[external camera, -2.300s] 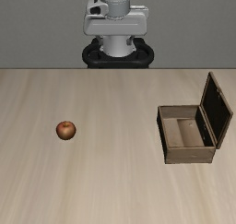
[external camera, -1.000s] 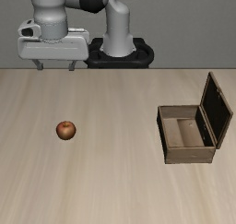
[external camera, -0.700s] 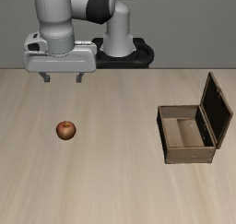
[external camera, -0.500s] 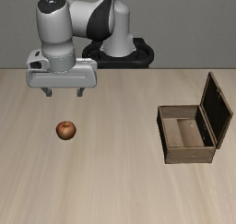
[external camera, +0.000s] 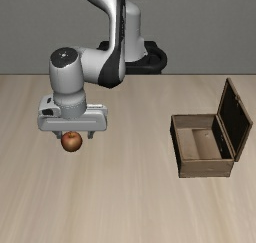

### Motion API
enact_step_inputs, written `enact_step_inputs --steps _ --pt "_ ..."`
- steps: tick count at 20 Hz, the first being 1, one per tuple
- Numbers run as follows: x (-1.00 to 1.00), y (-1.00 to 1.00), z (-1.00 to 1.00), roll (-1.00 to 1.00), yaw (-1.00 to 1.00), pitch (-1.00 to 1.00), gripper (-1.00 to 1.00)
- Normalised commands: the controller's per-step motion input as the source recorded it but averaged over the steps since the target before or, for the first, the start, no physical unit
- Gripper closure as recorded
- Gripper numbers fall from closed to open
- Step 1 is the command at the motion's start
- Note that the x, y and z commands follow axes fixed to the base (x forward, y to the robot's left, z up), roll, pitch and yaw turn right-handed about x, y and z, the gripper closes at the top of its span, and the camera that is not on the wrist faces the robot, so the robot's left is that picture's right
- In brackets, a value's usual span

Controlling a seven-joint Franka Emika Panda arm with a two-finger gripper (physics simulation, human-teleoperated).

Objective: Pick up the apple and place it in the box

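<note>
- the gripper (external camera: 71, 136) hangs low over the apple (external camera: 71, 143), its 2 fingers (external camera: 92, 136) spread wide on either side, not pinching it.
- the apple sits on the table (external camera: 130, 207) at the exterior view's left.
- the box (external camera: 205, 169) stands well apart at the right, lid (external camera: 236, 115) raised.

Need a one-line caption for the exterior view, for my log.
Open pincer straddles the apple on the wooden table; wooden box stands open at the exterior view's right.
</note>
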Motion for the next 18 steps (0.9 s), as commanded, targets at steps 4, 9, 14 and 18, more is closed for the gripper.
enact_step_inputs --steps 4,9,14,18 --pt "0.0 0.0 -1.0 0.0 0.0 0.0 -1.0" --pt "0.0 0.0 0.0 0.0 0.0 0.0 1.0" --pt "0.0 0.0 0.2 0.0 0.0 0.0 1.0" --pt "0.0 0.0 0.25 0.0 0.0 0.0 1.0"
